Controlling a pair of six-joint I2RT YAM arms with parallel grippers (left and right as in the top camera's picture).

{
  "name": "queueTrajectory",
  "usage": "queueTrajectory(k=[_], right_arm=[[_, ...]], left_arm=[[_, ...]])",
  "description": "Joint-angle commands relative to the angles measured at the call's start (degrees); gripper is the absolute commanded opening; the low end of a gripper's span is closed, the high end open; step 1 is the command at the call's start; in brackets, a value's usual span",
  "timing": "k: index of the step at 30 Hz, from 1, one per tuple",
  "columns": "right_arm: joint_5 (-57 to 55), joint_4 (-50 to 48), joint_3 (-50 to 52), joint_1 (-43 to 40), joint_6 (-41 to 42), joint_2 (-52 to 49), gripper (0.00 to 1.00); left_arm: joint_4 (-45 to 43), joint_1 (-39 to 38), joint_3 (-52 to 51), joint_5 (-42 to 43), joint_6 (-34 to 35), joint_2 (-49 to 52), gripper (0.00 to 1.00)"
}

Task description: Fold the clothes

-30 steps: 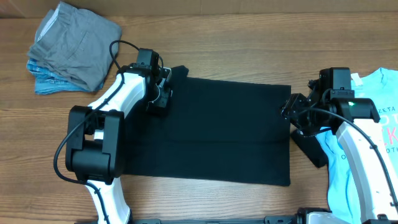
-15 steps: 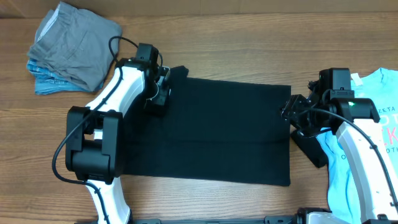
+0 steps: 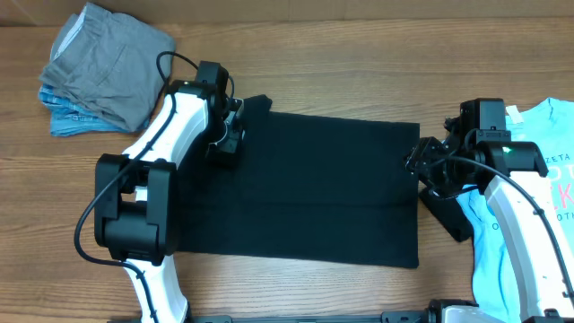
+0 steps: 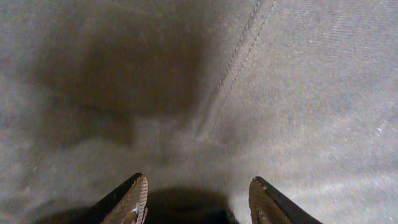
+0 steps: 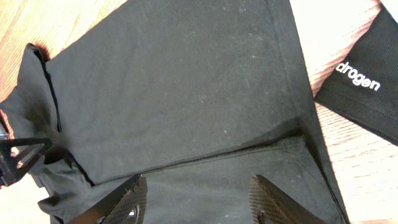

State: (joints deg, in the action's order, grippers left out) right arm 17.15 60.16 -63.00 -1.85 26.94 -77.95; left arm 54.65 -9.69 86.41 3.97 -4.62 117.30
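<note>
A black T-shirt (image 3: 305, 188) lies flat on the wooden table as a wide rectangle, with a fold line across its lower part. My left gripper (image 3: 228, 136) is at its far left corner, just over the cloth. In the left wrist view the gripper (image 4: 199, 200) is open, and dark fabric with a stitched seam (image 4: 236, 56) fills the frame. My right gripper (image 3: 420, 163) hovers at the shirt's right edge. In the right wrist view it (image 5: 199, 202) is open above the black shirt (image 5: 174, 93), with nothing between its fingers.
A pile of grey clothes (image 3: 112, 58) on a blue piece (image 3: 61, 121) sits at the far left corner. A light-blue printed tee (image 3: 538, 179) lies at the right under my right arm. A black piece with white lettering (image 5: 364, 87) lies beside it.
My left gripper has risen slightly at the shirt's corner. The right arm and the shirt have not visibly moved.
</note>
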Motion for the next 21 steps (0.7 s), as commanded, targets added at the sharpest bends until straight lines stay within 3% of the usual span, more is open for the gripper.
queueTrajectory(k=[1,14,21], right_arm=[[-0.5,-0.3,-1.4,-0.2,-0.4,0.9,0.57],[-0.5,-0.8,-1.4,-0.2,-0.4,0.9,0.56],[-0.5,-1.2,-1.4,-0.2,-0.4,0.9,0.57]], left_arm=[[2.5,-0.3,4.9,-2.2,0.8,0.0,0.56],[14.8,-0.5,12.5,-3.1,0.8,-2.5,0.54],[16.8,-1.2,12.5,-4.7,2.2,-11.2,0.63]])
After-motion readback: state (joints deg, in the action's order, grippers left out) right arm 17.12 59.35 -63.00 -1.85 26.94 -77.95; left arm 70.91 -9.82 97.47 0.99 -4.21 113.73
